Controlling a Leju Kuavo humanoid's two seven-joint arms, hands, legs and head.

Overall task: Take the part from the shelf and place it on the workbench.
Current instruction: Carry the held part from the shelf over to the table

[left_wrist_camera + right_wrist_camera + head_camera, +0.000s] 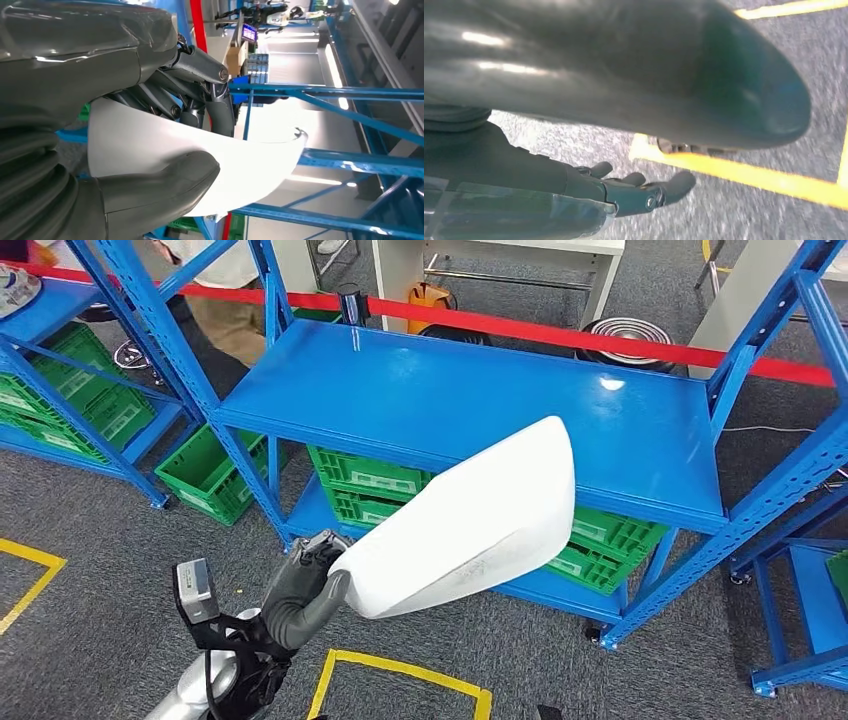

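Observation:
A large white curved panel, the part (470,525), hangs in the air in front of the blue shelf (470,400). My left hand (305,585) grips it at its lower left end. In the left wrist view the thumb and dark fingers (215,107) clamp the white part (250,155) between them. My right hand (634,192) hangs over the grey carpet with its fingers loosely stretched out and nothing in them.
Green crates (365,485) fill the shelf's lower level, and another green crate (205,475) stands on the floor at the left. A second blue rack (60,360) holds green crates. Red tape (600,338) runs behind. Yellow floor lines (400,670) mark the carpet. A person (225,300) stands behind the racks.

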